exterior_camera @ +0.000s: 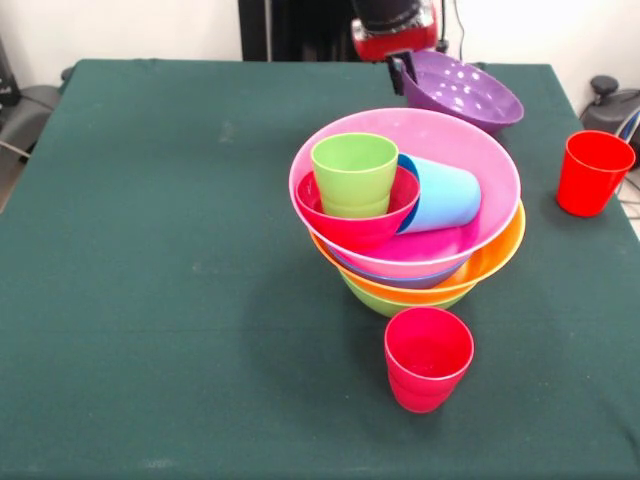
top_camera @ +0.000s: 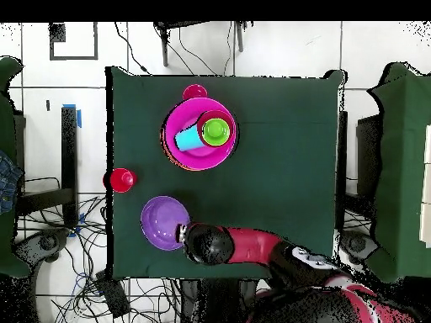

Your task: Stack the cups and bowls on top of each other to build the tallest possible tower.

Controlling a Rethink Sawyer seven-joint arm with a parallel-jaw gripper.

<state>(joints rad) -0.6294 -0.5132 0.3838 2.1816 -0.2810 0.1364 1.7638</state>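
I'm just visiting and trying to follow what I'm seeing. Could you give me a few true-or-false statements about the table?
1. The green cup stands in the small red bowl. True.
2. The blue cup stands upright. False: it lies tipped inside the pink bowl.
3. The purple bowl tops the pile. False: it sits apart, at the pincer.
4. Two red cups stand on the table. True.

The tabletop (exterior_camera: 150, 250) wears a matt dark green cloth, faintly scuffed. The bowls look like glossy smooth plastic: the pink bowl (exterior_camera: 470, 160) and purple bowl (exterior_camera: 470, 95) catch highlights. The cups, like the green cup (exterior_camera: 354, 172), show smooth satin plastic.
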